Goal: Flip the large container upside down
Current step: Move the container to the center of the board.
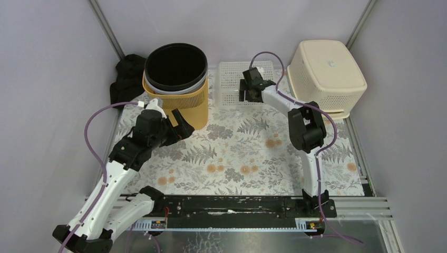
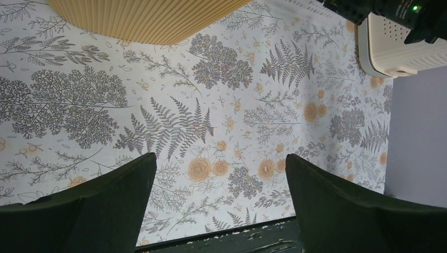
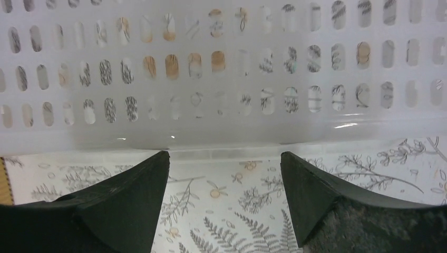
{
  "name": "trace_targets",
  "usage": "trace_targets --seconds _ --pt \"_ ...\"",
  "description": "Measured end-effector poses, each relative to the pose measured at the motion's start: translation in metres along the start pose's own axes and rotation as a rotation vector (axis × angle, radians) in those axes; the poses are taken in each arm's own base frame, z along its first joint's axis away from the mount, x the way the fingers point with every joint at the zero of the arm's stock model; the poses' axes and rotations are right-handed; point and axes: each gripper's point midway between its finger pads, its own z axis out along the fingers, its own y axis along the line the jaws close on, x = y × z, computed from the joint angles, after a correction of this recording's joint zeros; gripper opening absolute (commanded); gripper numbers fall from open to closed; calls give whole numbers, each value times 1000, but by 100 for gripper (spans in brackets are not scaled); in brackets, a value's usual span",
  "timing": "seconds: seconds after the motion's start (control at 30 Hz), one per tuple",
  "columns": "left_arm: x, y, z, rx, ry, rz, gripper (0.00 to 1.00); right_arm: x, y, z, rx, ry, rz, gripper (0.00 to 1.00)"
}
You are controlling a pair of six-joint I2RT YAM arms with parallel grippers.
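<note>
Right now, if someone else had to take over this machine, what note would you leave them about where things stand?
Left gripper: open, empty, over the table beside the yellow bin.
Right gripper: open, empty, facing the near wall of the clear slotted basket.
Things: the cream container at right rear lies bottom-up, rim down; the yellow bin stands mouth up.
Done: if the cream container is the large one meant, it is already flipped.
Left: probably just retracting the arms; if the yellow bin is meant, it has yet to be turned.
</note>
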Motion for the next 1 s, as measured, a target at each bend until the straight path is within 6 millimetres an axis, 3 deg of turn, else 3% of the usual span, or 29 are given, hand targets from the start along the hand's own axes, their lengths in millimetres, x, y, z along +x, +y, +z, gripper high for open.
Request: trace_targets --seconds 0.23,0.47,0.6,0.7,0.8,1.0 --pt "0 1 0 -4 0 0 100 -18 14 14 -53 -31 58 85" --pt "-5 -1 -3 -6 -12 0 100 -16 32 36 -103 -13 95 85" --pt "-5 -1 -3 -9 -15 0 100 -6 29 36 -107 -8 97 86" --pt "-5 0 -3 -10 -15 0 100 9 17 17 -103 3 88 88" --pt "-5 0 -3 -11 -14 0 100 15 -1 -22 -104 -17 83 89" --pt "-9 -4 -6 -3 -21 0 100 -23 -44 -106 -138 -180 161 89"
